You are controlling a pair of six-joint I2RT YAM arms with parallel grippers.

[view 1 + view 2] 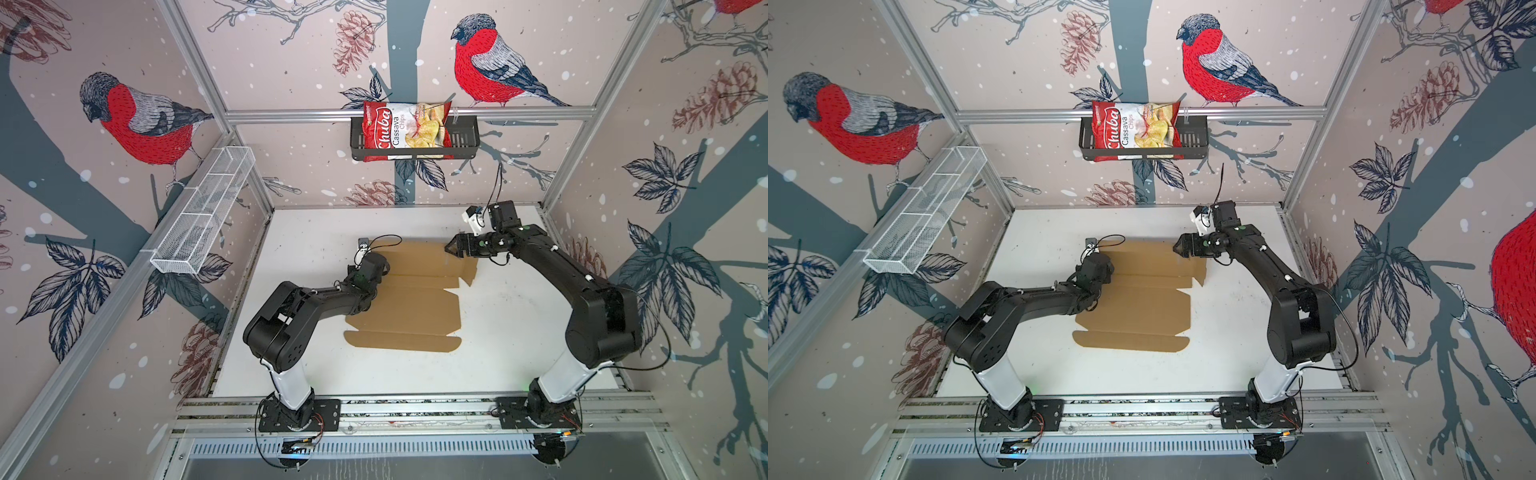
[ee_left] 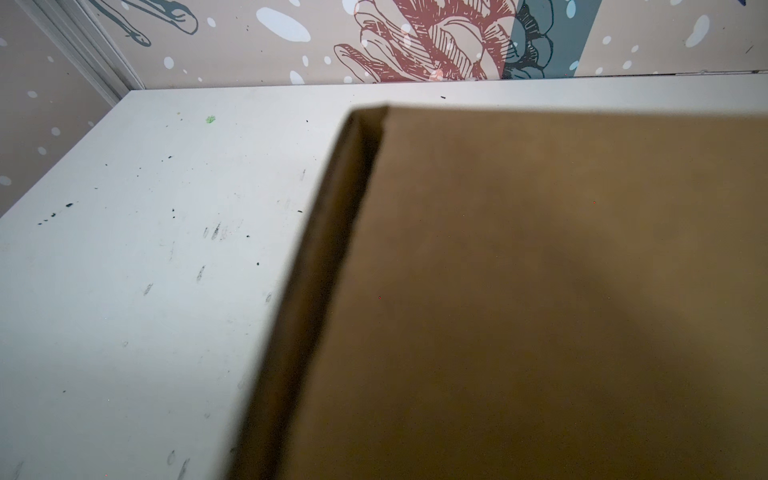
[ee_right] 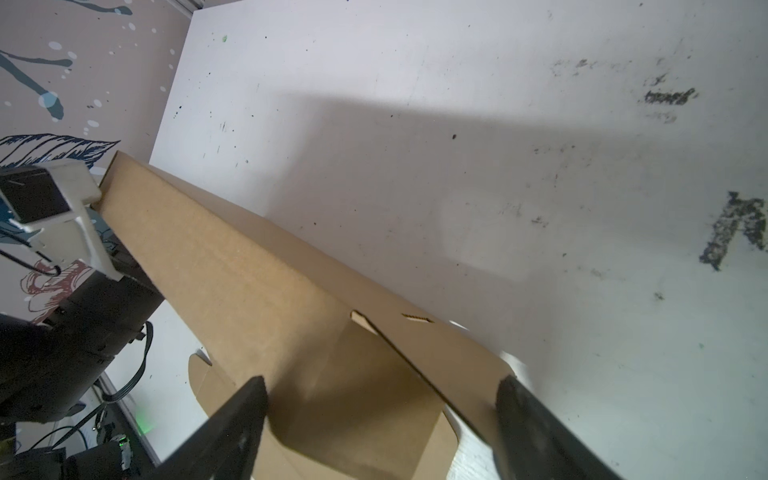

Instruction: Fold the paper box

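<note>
Early fold: box sheet mostly flat, right claw lining up on the far-right flap.

Box (image 1: 411, 303) lies mid-table (image 1: 519, 311) as an open die-cut sheet: near flaps flat, far panel (image 3: 232, 266) tilted up. Left gripper (image 1: 371, 266) is at the sheet's far-left edge, clenched. Its fingers are hidden by cardboard in the wrist view, so can't tell if it pinches the sheet. Right gripper (image 3: 382, 384) is released, jaws wide, one each side of the far-right corner flap, not clamped. Judged step: raising the far wall, little folded so far. Next move likely needs the right jaws to close on the flap or push it inward while left steadies. The thin flap could slip or bend off-crease.
</note>
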